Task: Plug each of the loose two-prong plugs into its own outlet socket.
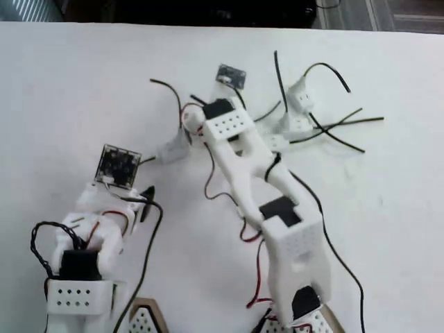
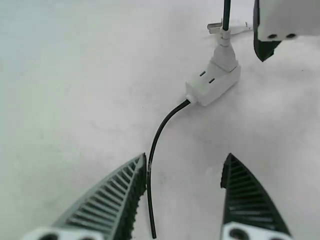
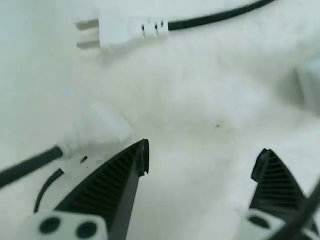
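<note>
A white outlet socket (image 2: 212, 84) lies on the table ahead of my left gripper (image 2: 184, 197), which is open and holds nothing. A plug (image 2: 224, 52) on a black cord sits in that socket's far end, and a free pair of slots faces up. The socket's own black cord (image 2: 157, 150) runs back between my fingers. In the high view this socket (image 1: 173, 148) lies between the arms. My right gripper (image 3: 200, 165) is open over bare table. Beyond it lies a loose two-prong plug (image 3: 117, 31), and a blurred white socket piece (image 3: 102, 122) sits beside one finger.
More white sockets and plugs (image 1: 297, 114) with tangled black cords (image 1: 333, 128) lie to the right of the right arm (image 1: 243, 159). The right arm's gripper tip (image 2: 267, 30) and a loose plug's prongs (image 2: 215, 26) are beyond the socket. Open table lies to the left.
</note>
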